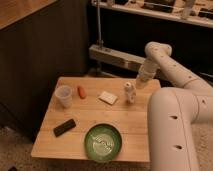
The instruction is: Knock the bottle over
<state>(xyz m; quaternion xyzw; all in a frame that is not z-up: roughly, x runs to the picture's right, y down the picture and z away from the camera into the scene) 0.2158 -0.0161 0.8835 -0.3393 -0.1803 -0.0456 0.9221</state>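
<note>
The bottle is small and clear, with a white cap and a pale label. It is at the right part of the wooden table. My gripper hangs at the end of the white arm, just right of and slightly behind the bottle's top. I cannot tell if it touches the bottle.
A translucent cup stands at the table's left, with an orange item beside it. A white packet lies left of the bottle. A black object and a green plate are near the front. My white body is at the right.
</note>
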